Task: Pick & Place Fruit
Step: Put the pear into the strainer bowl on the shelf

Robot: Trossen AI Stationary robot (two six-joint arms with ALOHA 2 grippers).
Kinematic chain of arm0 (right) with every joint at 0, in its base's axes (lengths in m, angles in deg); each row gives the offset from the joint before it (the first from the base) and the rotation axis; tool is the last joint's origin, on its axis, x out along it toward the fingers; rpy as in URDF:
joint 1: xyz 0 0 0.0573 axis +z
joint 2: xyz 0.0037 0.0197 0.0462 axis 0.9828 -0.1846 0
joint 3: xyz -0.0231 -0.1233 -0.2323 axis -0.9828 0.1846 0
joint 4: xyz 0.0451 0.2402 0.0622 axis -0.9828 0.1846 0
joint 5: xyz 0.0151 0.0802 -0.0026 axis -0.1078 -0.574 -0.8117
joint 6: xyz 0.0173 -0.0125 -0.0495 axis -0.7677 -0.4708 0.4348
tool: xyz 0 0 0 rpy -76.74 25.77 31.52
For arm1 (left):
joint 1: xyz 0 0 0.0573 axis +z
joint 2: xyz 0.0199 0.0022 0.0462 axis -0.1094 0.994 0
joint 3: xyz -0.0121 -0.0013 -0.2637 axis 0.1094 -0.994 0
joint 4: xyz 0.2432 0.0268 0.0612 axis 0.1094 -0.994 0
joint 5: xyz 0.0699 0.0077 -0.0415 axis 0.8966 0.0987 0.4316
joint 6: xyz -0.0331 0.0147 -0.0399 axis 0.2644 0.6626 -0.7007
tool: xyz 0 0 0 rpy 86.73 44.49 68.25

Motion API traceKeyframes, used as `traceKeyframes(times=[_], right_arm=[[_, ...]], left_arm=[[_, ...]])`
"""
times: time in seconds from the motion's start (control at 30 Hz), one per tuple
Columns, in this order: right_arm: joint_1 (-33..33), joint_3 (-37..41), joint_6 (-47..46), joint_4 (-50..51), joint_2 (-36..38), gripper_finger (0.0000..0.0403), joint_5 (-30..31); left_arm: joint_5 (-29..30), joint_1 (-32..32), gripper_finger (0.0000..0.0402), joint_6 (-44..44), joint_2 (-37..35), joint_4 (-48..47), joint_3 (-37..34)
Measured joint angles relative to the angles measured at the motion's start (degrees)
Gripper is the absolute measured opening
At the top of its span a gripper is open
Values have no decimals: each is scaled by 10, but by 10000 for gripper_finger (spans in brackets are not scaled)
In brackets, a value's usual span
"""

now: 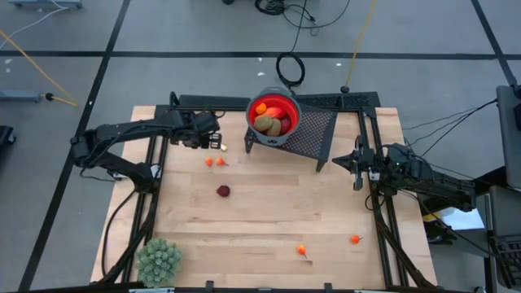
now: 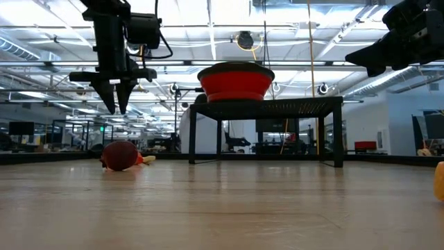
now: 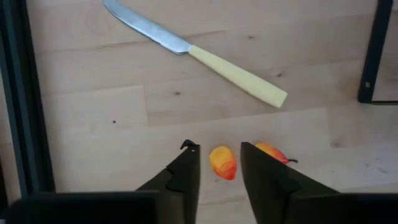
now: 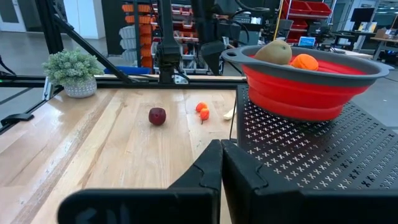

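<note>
Fruit is found in 2 places: in the red bowl [image 1: 275, 114] and loose on the wooden table [image 1: 260, 220]. The left gripper [image 3: 219, 163] is seen with its 2 fingers [image 3: 186, 171] parted and nothing clamped between them; 1 small orange piece [image 3: 223, 163] is framed in the gap on the table below, and a 2nd orange piece [image 3: 272, 152] lies just beside it, partly hidden by a finger. In the low view this gripper [image 2: 118, 101] hangs above the table, fingertips pointed down. On the high view's clock face, with the table's middle as centre, the left gripper [image 1: 213, 142] is placed at about 10 o'clock, with the 2 orange pieces [image 1: 214, 161] just beside it toward the centre. A knife [image 3: 199, 55] with a pale yellow handle lies flat near them. A dark red round fruit [image 1: 223, 191] is set close to the centre. 2 more orange pieces [image 1: 328, 244] lie at about 5 o'clock. The bowl, at 12 o'clock, is raised on a black perforated stand [image 1: 313, 134]; 2 brown kiwi-like ovals [image 1: 269, 124] and orange-red fruit [image 1: 262, 107] are held in it. The right gripper [image 4: 221, 163] is shown pressed together and empty, at about 3 o'clock [image 1: 356, 163], beside the stand. A pale green spiky plant ball [image 1: 159, 260] is seated at 7 o'clock.
</note>
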Motion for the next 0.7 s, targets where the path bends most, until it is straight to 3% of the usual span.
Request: traceKeyframes(times=[0.17,0.37,0.53,0.7], right_arm=[[0,0,0,0,0,0,0],[0,0,0,0,0,0,0],[0,0,0,0,0,0,0],[0,0,0,0,0,0,0]], left_arm=[[-9,10,179,-10,0,11,-7],[-75,21,237,-45,0,109,-86],[-98,18,260,-59,0,169,-129],[-97,15,264,-76,0,168,-144]])
